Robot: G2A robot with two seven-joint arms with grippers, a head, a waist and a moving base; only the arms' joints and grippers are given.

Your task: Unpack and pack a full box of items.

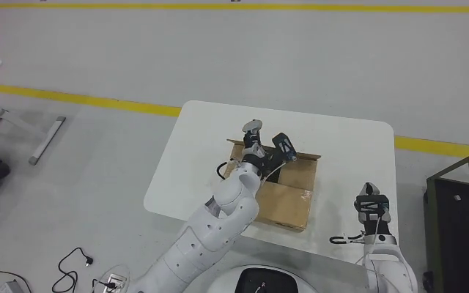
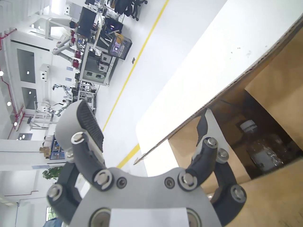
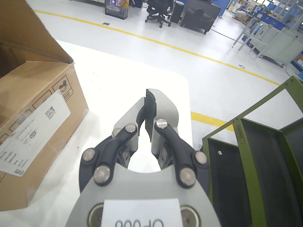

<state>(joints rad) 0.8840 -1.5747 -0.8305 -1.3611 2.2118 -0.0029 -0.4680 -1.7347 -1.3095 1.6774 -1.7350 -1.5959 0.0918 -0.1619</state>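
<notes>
Pale grey floor crossed by a yellow line (image 1: 88,99) surrounded the white worktop (image 1: 198,161), which filled the middle of the top view. The cardboard box (image 1: 289,198) sat open near the centre of that worktop.

From above, I saw the left gripper (image 1: 268,135) at the box's far edge, just above frame centre, its fingers spread wide. The left wrist view added what the overhead could not. One finger (image 2: 90,124) hung outside over the worktop (image 2: 201,60), and the other (image 2: 208,128) sat inside the box (image 2: 272,202). The cardboard edge ran between them. I could not tell whether either pad touched it. Deep in the shadowed interior lay a clear bottle (image 2: 262,147) with a white cap (image 2: 248,126), partly hidden by the box wall.

The right gripper (image 1: 370,192) stood at the lower right of the top view, well apart from the box. Its own camera showed the right gripper (image 3: 149,95) with fingers pressed together and holding nothing, above bare worktop (image 3: 118,72). That view also gave the box's side (image 3: 35,90) with a white label (image 3: 30,133) stuck on it.

An olive-green bin (image 3: 248,124) with a dark interior stood just off the worktop's edge beside the right gripper, and showed at the right border from above (image 1: 443,212). Black office chairs (image 3: 158,8) stood beyond the yellow line, and loose cables (image 1: 73,264) lay on the floor at lower left.
</notes>
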